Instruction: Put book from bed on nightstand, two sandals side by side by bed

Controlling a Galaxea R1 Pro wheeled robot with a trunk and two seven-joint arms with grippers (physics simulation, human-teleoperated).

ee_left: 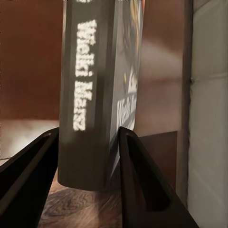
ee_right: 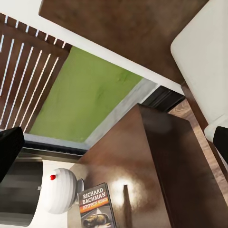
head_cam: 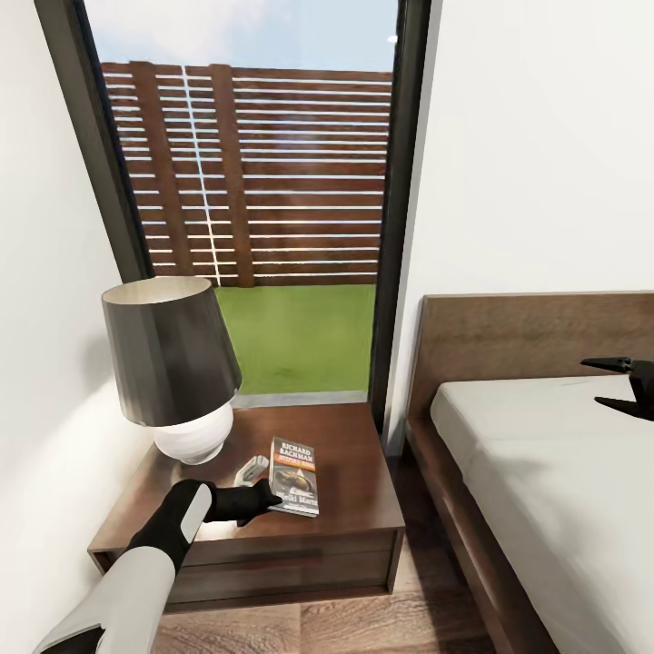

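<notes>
The book (head_cam: 295,476), a dark paperback with white "Richard Bachman" lettering, lies cover up on the front of the nightstand (head_cam: 354,454) left of the bed (head_cam: 545,472). My left gripper (head_cam: 265,499) is at the book's near left corner. In the left wrist view the book's spine (ee_left: 85,95) sits between both fingers (ee_left: 137,180), which press its two sides. I cannot tell whether the book's weight rests fully on the top. My right gripper (head_cam: 610,383) hangs open over the mattress, holding nothing. The right wrist view looks down on the book (ee_right: 96,209) and nightstand (ee_right: 156,161). The sandals are out of view.
A lamp (head_cam: 168,363) with a dark shade and round white base stands on the nightstand's left rear, with a small pale object (head_cam: 250,470) beside the base. A tall dark-framed window (head_cam: 272,182) is behind, with a white wall on the left. Wood floor (head_cam: 400,618) runs between nightstand and bed.
</notes>
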